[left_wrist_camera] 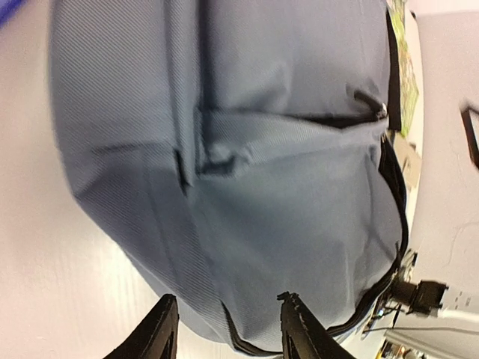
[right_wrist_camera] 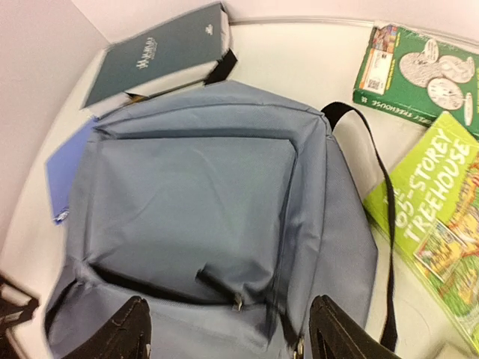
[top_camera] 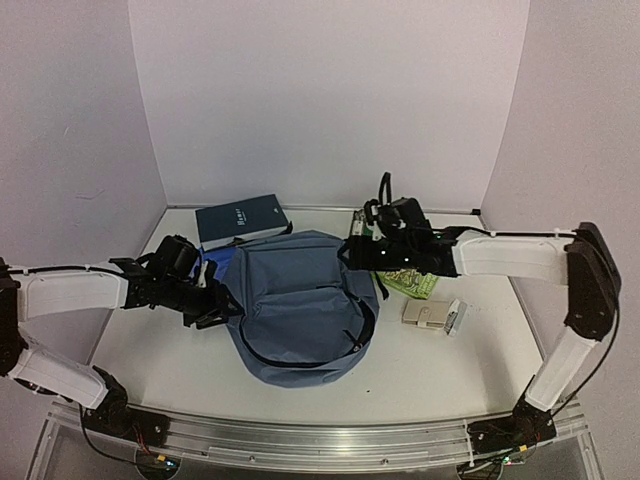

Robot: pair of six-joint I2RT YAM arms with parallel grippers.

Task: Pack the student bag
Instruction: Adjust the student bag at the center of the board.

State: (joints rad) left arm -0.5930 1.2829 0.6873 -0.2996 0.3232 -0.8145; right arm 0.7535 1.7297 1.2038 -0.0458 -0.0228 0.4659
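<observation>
The slate-blue student bag lies flat in the middle of the table, front pocket up, with black zippers and a black strap. It fills the left wrist view and the right wrist view. My left gripper is open at the bag's left edge, fingers straddling the zippered rim. My right gripper is open over the bag's upper right part, above the front-pocket zipper pull. Neither holds anything.
A dark teal book lies behind the bag, a flat bright-blue book at its left. A green book and a lime "Treehouse" book lie right of the bag. A small beige case sits further right.
</observation>
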